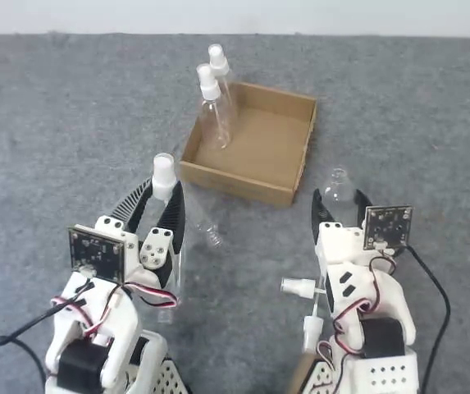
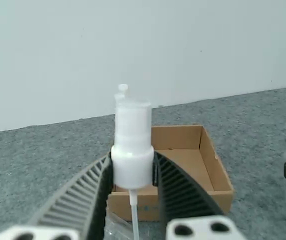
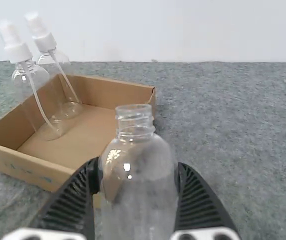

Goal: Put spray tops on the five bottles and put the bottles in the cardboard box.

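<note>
Grey carpeted table (image 1: 54, 123), white wall (image 2: 133, 40)

- No legible text, number or sign anywhere.
- Faint bluish print (image 3: 29, 170) on outer wall of cardboard box (image 3: 108, 91), just ahead of right gripper (image 3: 135, 175): too small to read.

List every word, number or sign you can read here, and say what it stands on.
No text here can be read.
Cardboard box: faint bluish print on its outer front wall, too blurred to read.
Clear bottle: no label seen.
Spray top: plain white, no marks.
</note>
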Tool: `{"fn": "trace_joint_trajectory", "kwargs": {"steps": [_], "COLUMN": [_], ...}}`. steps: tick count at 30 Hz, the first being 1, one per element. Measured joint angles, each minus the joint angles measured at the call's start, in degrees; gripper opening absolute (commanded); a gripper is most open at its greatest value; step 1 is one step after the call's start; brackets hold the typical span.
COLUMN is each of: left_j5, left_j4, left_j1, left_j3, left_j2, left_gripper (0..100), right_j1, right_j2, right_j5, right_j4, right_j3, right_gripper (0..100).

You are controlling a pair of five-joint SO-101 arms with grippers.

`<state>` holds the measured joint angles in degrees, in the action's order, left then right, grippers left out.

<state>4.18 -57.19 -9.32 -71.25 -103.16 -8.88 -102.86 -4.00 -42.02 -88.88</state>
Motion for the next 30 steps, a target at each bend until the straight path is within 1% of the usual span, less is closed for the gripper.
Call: {"fn": "trace_joint_trajectory", "kwargs": {"steps": [13, 17, 23, 27, 30], "left_j5": [0.18, 0.18, 3.43, 3.87, 3.87], "left_j4": [0.00, 0.00, 0.00, 0.00, 1.67], "left_j1": [0.00, 2.81, 7.74, 8.18, 8.18], "left_j3": [0.00, 0.00, 0.00, 0.00, 0.44], "left_j2": [0.00, 0.00, 0.00, 0.00, 0.00], "left_gripper": [1, 1, 1, 1, 1], "right_j1": [0.09, -0.35, -8.70, -14.68, -19.34], "right_j2": [-0.09, -0.09, -0.26, -0.26, -0.26], "right_j5": [0.00, 0.00, 0.00, 0.00, 0.00], "right_j4": [0.18, 2.81, 4.75, 5.10, 8.97], "right_j3": [6.15, 8.26, 13.45, 14.77, 15.03], "right_gripper": [1.6, 1.7, 1.9, 2.0, 2.0]}}
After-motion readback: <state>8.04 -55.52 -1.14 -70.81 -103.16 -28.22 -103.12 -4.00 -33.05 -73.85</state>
